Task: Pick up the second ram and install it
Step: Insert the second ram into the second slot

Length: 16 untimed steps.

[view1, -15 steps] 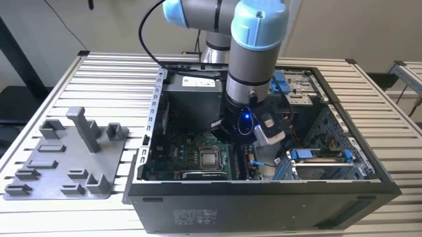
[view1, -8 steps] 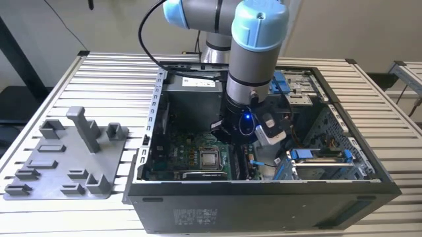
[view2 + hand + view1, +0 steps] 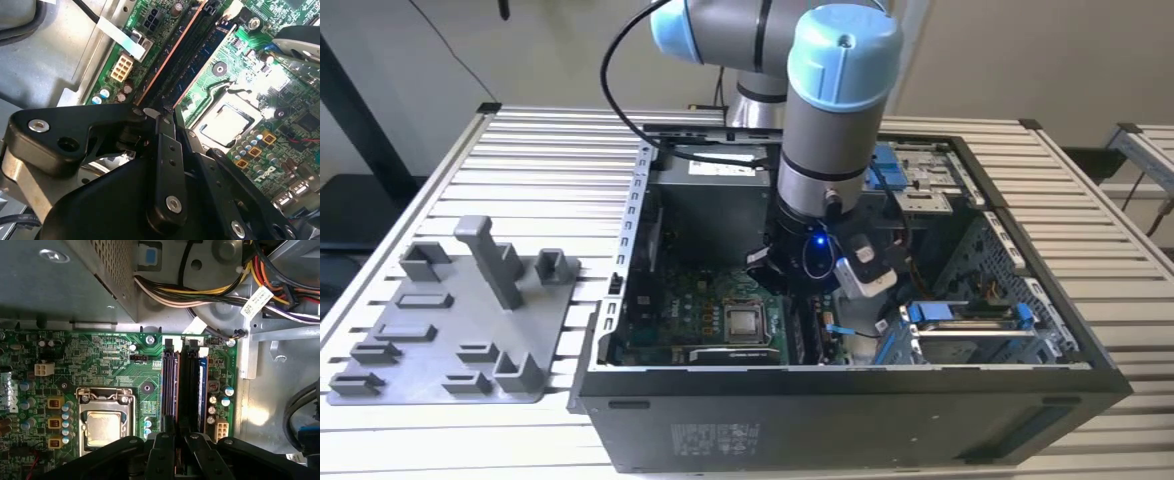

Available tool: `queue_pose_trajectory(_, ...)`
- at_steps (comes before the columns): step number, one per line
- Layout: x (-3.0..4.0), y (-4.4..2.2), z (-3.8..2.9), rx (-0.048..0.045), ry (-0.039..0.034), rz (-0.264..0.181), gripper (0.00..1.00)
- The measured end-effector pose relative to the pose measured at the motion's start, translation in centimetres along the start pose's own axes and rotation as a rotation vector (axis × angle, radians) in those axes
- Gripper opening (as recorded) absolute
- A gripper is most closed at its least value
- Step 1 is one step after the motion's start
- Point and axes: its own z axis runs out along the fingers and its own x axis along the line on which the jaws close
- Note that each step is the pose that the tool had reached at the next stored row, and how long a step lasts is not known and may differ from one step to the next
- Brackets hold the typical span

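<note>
Your arm (image 3: 834, 120) is reaching down inside the open computer case (image 3: 854, 425), with the grey plastic tray (image 3: 447, 320) out at nine o'clock from the case on the exterior view's left.

In both wrist views the gripper (image 3: 176, 446) hangs right over the memory slots. Its fingers (image 3: 162, 447) are drawn in close and pinch a slim dark strip between them. I read that strip as the second ram (image 3: 170, 390), seen edge-on and lying along its slot on the motherboard (image 3: 110, 360). In the exterior view that spot sits at about three o'clock from the processor socket (image 3: 744, 322).

Whether the board is fully seated I can't tell, because the slot's end latches are too small to judge.

Here is what could bite you:
- **Tilt:** If the board sits tilted in the grip, one end goes in first and the contacts jam on the slot wall.
- **Wrong line:** The empty black slot (image 3: 188, 390) and the blue one (image 3: 202, 385) lie just beside it. A small sideways drift would put the edge on the ridge between slots, and pressing there could bend the board.
- **Cables:** The cable bundle (image 3: 210, 295) hangs near the far end of the slots, so a wrist twist could snag it.
</note>
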Motion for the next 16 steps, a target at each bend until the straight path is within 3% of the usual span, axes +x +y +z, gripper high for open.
queue_pose_trajectory(4,-0.01,0.04,0.08,-0.0023,-0.0004,0.000,0.15)
queue_pose_trajectory(5,-0.01,0.03,0.05,-0.0014,-0.0003,0.000,0.21)
queue_pose_trajectory(7,0.00,0.01,0.01,-0.0004,0.0001,0.000,0.21)
queue_pose_trajectory(8,0.00,0.00,-0.03,0.0000,0.0002,0.000,0.28)
queue_pose_trajectory(16,-0.11,-0.02,-3.54,-0.0006,0.0001,0.001,0.28)
